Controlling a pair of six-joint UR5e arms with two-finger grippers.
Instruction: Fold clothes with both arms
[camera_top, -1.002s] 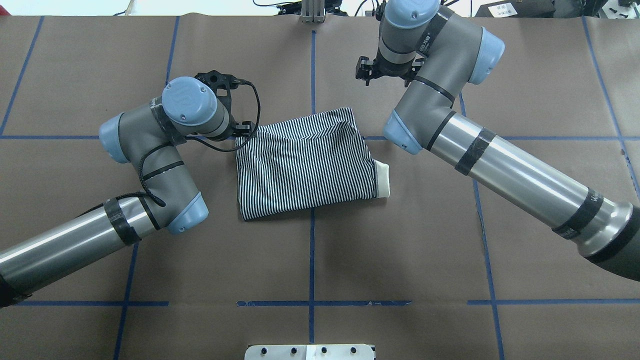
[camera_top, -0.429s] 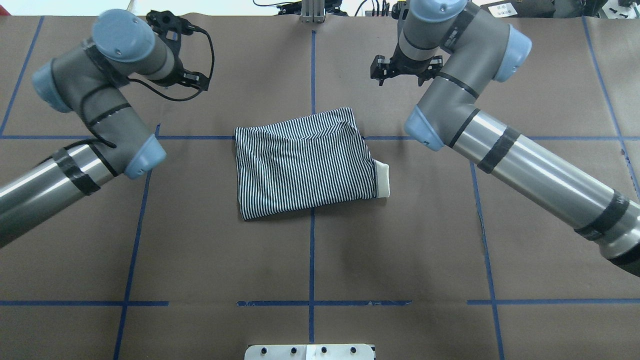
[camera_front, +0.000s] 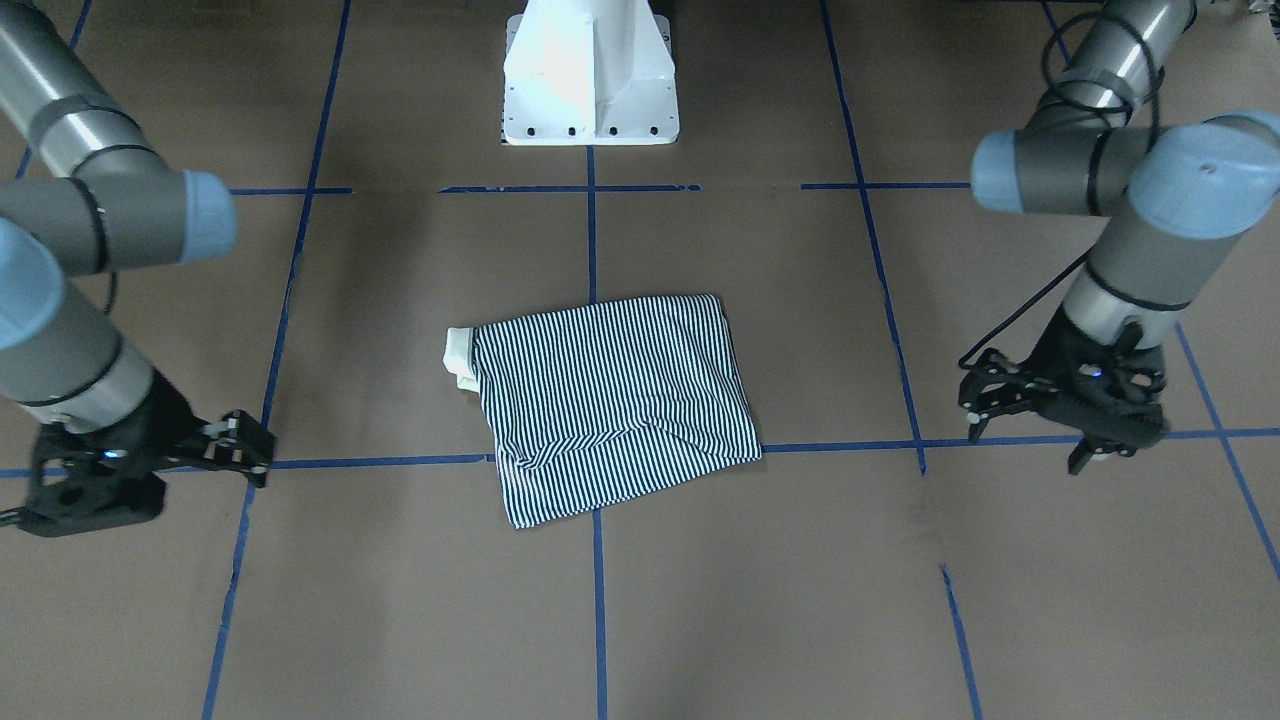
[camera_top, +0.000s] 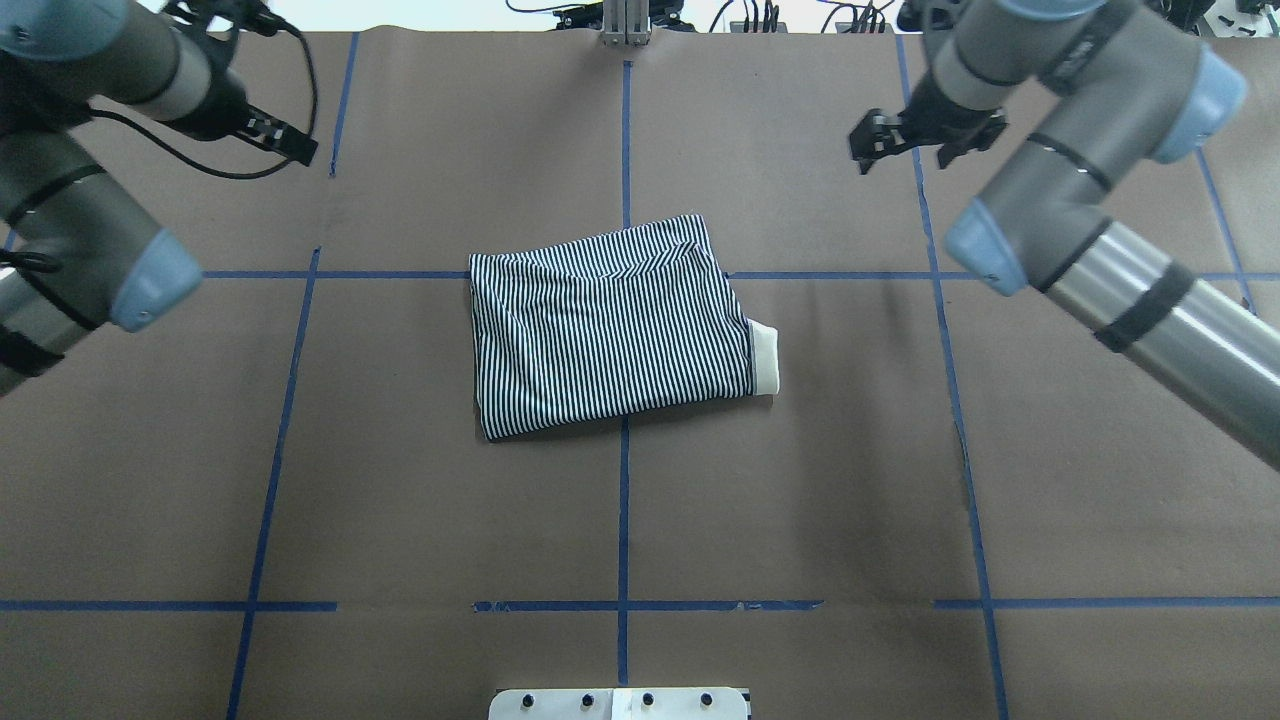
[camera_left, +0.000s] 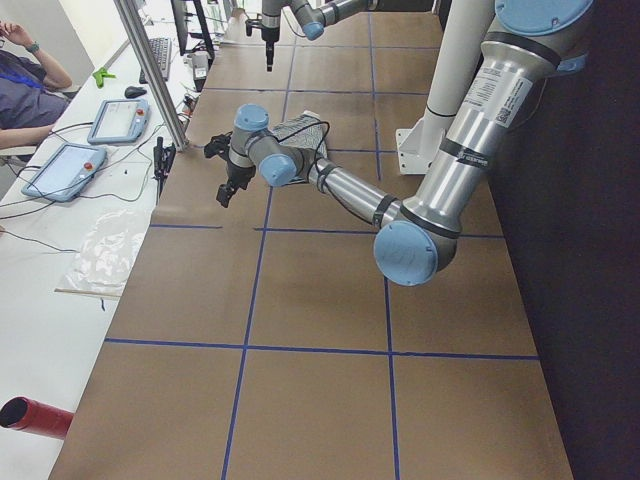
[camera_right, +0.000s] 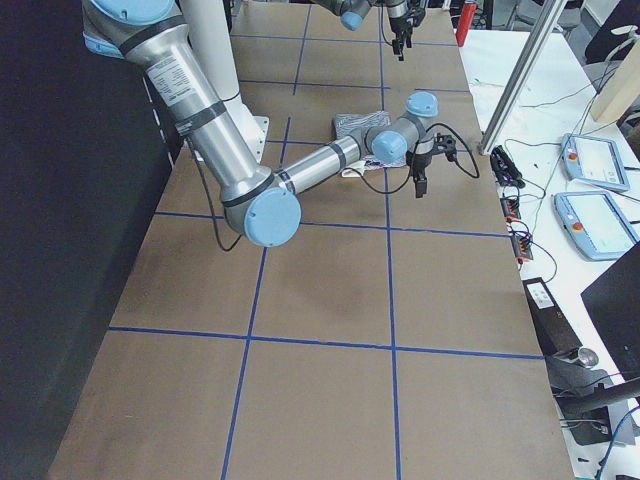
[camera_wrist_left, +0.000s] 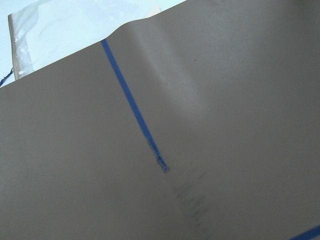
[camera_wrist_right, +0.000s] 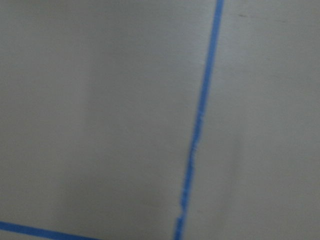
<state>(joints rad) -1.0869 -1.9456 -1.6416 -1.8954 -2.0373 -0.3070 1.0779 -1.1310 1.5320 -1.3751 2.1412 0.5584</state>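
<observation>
Brown paper with blue tape lines covers our table (camera_top: 400, 500), and at its middle the striped polo shirt (camera_top: 610, 335) lies folded flat, so we judge the left gripper (camera_front: 1035, 425) and right gripper (camera_top: 912, 145) hang open, empty and well apart to leave it undisturbed.

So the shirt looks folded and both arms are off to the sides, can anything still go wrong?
Possibly. The cream collar sticks out past one side of the striped shirt, and a wrinkled flap runs along one edge, so the fold may loosen or look untidy. If another fold is tried, the open fingers might pinch only the top layer and pull the stack apart. The loose black cable looping off the left arm could also snag.
</observation>
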